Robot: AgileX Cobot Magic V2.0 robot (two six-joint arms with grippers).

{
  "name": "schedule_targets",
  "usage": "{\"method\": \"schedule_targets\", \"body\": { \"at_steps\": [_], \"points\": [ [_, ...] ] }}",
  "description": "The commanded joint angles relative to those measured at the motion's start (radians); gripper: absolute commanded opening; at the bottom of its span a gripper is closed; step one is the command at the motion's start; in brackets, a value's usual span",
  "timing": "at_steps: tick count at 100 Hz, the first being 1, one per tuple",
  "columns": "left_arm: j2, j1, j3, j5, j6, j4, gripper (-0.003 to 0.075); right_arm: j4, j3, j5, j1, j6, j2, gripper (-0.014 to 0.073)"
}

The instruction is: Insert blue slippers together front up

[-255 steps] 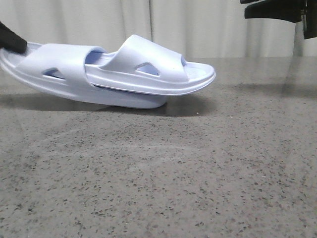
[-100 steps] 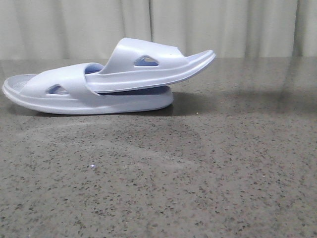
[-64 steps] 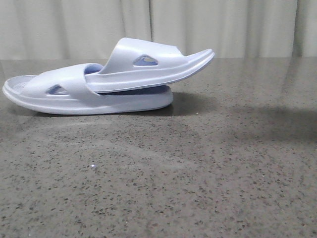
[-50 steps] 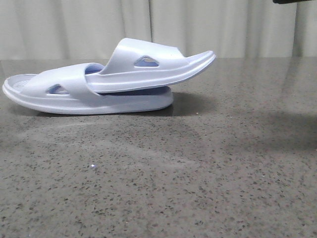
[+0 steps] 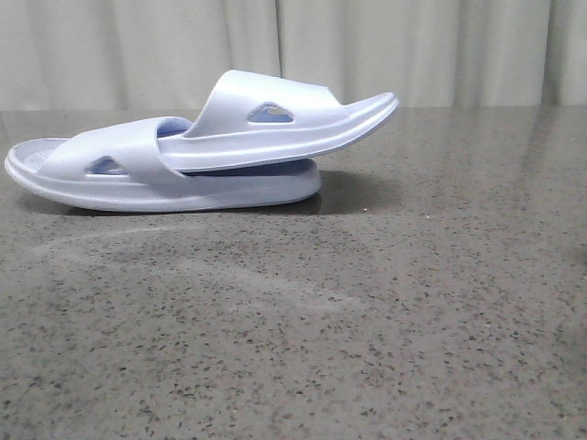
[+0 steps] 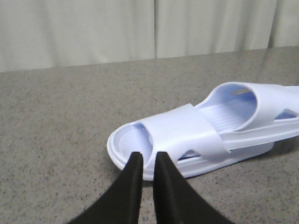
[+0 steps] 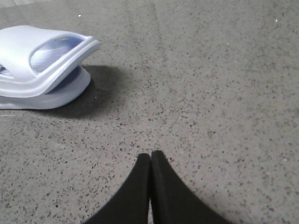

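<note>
The two blue slippers lie nested on the table in the front view. The lower slipper (image 5: 138, 170) rests flat. The upper slipper (image 5: 275, 119) has its heel pushed under the lower one's strap, and its toe tilts up to the right. Neither gripper shows in the front view. In the left wrist view my left gripper (image 6: 148, 155) is empty, its jaws a narrow gap apart, just short of the lower slipper's toe (image 6: 135, 140). In the right wrist view my right gripper (image 7: 151, 154) is shut and empty over bare table, well away from the upper slipper's toe (image 7: 51, 56).
The grey speckled table (image 5: 367, 321) stretches in front of and to the right of the slippers. A pale curtain (image 5: 413, 46) hangs behind its far edge.
The left gripper has let go of the lower slipper's toe, which has dropped flat onto the table. Both grippers have left the front view; the pair has stayed still over the last second.
</note>
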Motion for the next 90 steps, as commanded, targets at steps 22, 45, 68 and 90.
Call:
{"method": "schedule_targets", "body": {
  "at_steps": [22,45,68,90],
  "points": [
    [-0.01,-0.011,0.03,-0.052,0.002,-0.009,0.0015,-0.009,0.032,-0.042,0.011,-0.013,-0.03,-0.0079],
    [-0.159,-0.011,0.059,-0.111,-0.01,-0.012,0.0016,-0.009,0.071,-0.086,0.011,-0.013,-0.225,-0.0079],
    [-0.264,-0.011,0.063,-0.142,-0.01,-0.036,0.0015,0.028,0.086,-0.123,0.011,-0.013,-0.385,-0.0079],
    [-0.264,-0.011,0.063,-0.136,-0.01,-0.112,0.0015,0.059,0.086,-0.091,0.011,-0.013,-0.383,-0.0079]
  ]
}}
